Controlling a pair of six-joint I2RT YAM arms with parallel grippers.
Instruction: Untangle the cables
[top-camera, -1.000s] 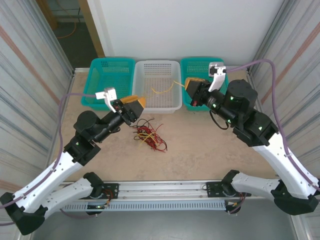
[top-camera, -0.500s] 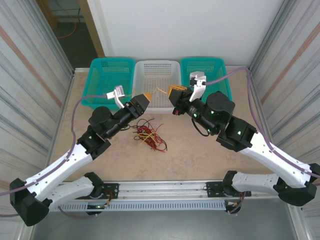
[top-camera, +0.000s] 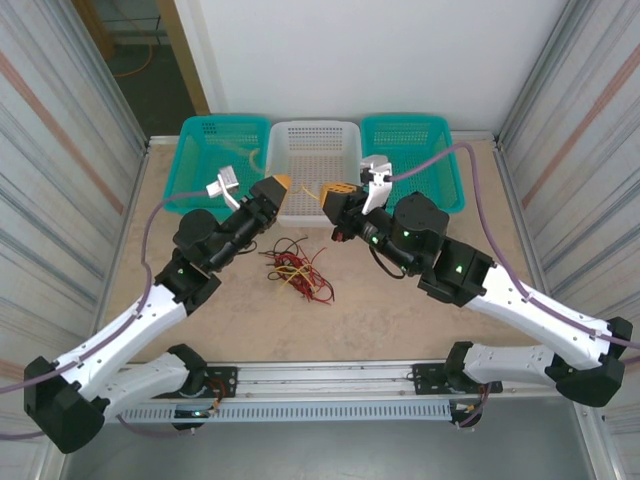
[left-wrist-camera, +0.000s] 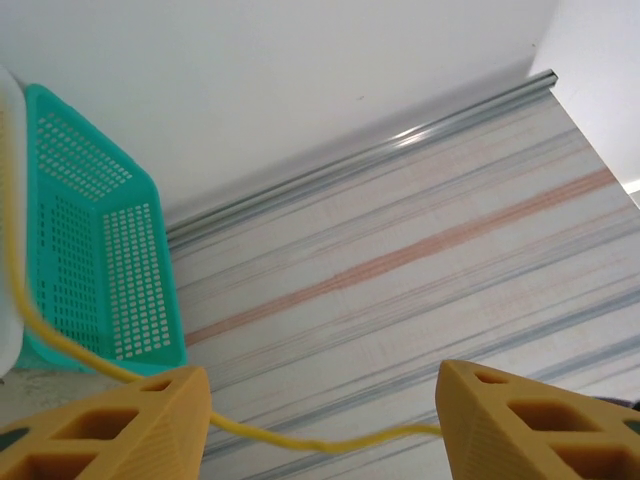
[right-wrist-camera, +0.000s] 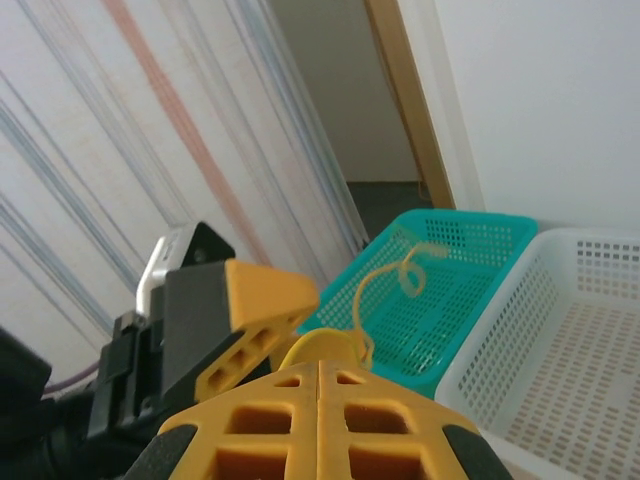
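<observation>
We see two white robot arms reaching toward each other over a pale beige counter (top-camera: 375, 320). The right fingers (right-wrist-camera: 260, 425), orange wedge-shaped pads, are pressed together and pinch a thin yellow cable (left-wrist-camera: 300, 442) at their tips, with its loose end curling up above them. The left fingers (left-wrist-camera: 120, 425) are spread, and the yellow cable runs across the gap between them. That strand hangs in the air between the two arms, in front of the white plastic mesh basket (top-camera: 315, 125). The tangle of red, yellow and black cables (top-camera: 296, 270) lies on the counter just below and between the arms. We cannot tell whether the lifted strand joins it.

We judge the step to be a second grip on the strand. It would go best if the left fingers closed with the cable centred between the pads, not at the tips. The arms could then part slowly, watching for the tangle dragging.

The counter looks matte and flat. A teal mesh basket (top-camera: 225, 121) and a second teal basket (top-camera: 405, 118) flank the white one along the far edge. Striped fabric curtains hang on both sides, with a white wall (top-camera: 380, 50) behind and a dark doorway (top-camera: 140, 50) at the back left.
</observation>
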